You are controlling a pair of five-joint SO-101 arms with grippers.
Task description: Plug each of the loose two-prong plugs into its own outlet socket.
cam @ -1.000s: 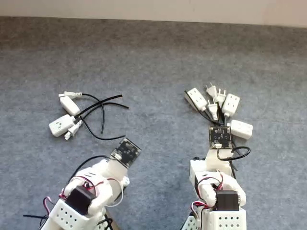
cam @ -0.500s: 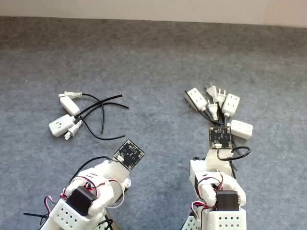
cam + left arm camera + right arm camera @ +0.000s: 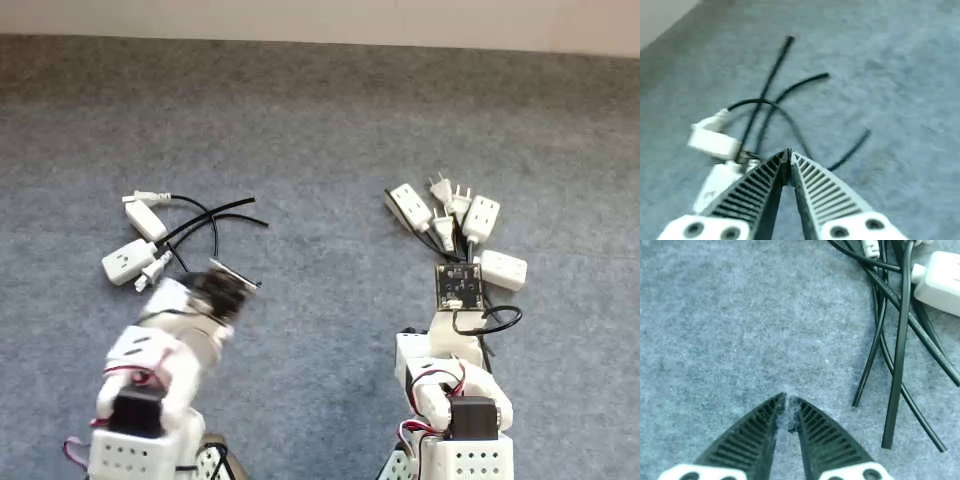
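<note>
On the left of the grey carpet lie two white outlet sockets (image 3: 127, 262) (image 3: 146, 219) with white plugs and tangled black cords (image 3: 212, 232). My left arm (image 3: 160, 360) stands just right of and below them. My left gripper (image 3: 789, 152) is shut and empty, tips aimed at a socket (image 3: 714, 142) and the cords (image 3: 775, 100). On the right lie three sockets (image 3: 408, 205) (image 3: 481, 217) (image 3: 503, 269) with loose two-prong plugs (image 3: 441, 186) between them. My right gripper (image 3: 787, 399) is shut and empty over bare carpet, beside black cords (image 3: 895, 340) and a socket (image 3: 940, 282).
Grey carpet (image 3: 320, 130) covers the table up to a pale wall at the far edge. A wide strip of carpet separates the two clusters. My right arm (image 3: 455, 400) sits near the front edge, below the right cluster.
My left arm has swung left and forward toward the left cluster of sockets and cords. The right arm and all the plugs have stayed put.
</note>
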